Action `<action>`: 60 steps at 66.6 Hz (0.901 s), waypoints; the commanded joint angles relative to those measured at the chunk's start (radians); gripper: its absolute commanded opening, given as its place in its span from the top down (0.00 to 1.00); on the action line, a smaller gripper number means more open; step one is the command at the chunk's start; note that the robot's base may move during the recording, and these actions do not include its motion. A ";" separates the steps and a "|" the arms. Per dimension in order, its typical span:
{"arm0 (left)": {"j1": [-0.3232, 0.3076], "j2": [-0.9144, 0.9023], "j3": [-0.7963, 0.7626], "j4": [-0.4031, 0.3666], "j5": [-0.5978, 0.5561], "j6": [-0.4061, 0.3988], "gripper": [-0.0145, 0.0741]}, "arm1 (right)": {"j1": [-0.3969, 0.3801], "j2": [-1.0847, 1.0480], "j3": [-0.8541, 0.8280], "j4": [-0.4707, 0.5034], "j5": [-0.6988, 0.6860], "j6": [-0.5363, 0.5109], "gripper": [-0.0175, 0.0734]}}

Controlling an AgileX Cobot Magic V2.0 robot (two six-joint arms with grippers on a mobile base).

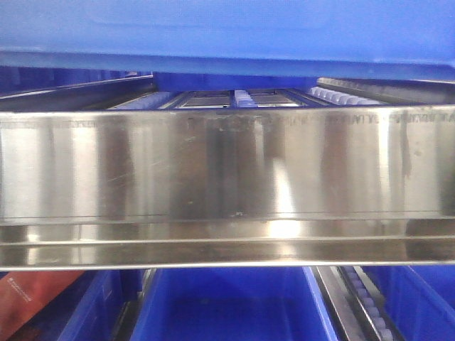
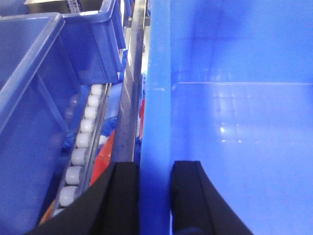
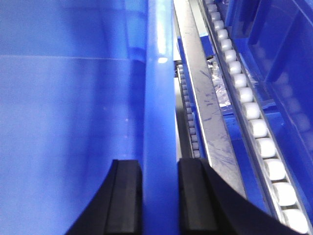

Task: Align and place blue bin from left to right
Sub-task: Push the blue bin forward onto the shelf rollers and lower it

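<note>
Blue-walled, the blue bin (image 2: 234,122) is gripped at both rims: my left pincer (image 2: 155,169) and right pincer (image 3: 160,166) each clamp one. White rollers (image 3: 254,117) run beside it; label (image 2: 73,6) unreadable.

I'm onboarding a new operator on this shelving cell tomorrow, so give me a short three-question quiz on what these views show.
1. True or false: the left hand holds the blue bin by its floor.
2. Multiple choice: in the right wrist view, what runs beside the bin wall that the right hand straddles? A) white rollers B) a rope C) a row of bottles
3. Fill in: in the front view, the wide shiny band across the middle is made of ____.
Key: 1 false, its fingers straddle a side wall; 2 A; 3 metal.
</note>
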 commanded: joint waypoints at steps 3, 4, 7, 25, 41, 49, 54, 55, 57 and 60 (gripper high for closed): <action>0.025 -0.008 -0.028 -0.163 -0.202 -0.015 0.96 | 0.001 0.004 -0.017 0.032 -0.303 0.014 0.88; 0.035 -0.006 -0.031 -0.183 -0.205 -0.012 0.96 | -0.004 0.007 -0.020 0.034 -0.301 0.016 0.88; 0.067 -0.006 -0.036 -0.230 -0.217 -0.002 0.96 | -0.016 0.014 -0.030 0.042 -0.301 0.016 0.88; 0.220 0.006 -0.036 -0.417 -0.303 0.127 0.96 | -0.081 0.113 -0.150 0.061 -0.304 0.009 0.88; 0.269 0.075 -0.036 -0.480 -0.367 0.150 0.96 | -0.154 0.222 -0.227 0.191 -0.334 -0.093 0.88; 0.292 0.117 -0.056 -0.488 -0.371 0.153 0.96 | -0.200 0.256 -0.245 0.280 -0.336 -0.141 0.88; 0.297 0.143 -0.073 -0.497 -0.374 0.159 0.96 | -0.218 0.268 -0.245 0.284 -0.345 -0.141 0.88; 0.297 0.148 -0.076 -0.497 -0.376 0.162 0.96 | -0.220 0.271 -0.245 0.284 -0.349 -0.143 0.88; 0.297 0.157 -0.078 -0.497 -0.383 0.174 0.96 | -0.225 0.273 -0.245 0.285 -0.352 -0.151 0.88; 0.297 0.173 -0.085 -0.497 -0.387 0.179 0.96 | -0.224 0.284 -0.245 0.285 -0.360 -0.171 0.88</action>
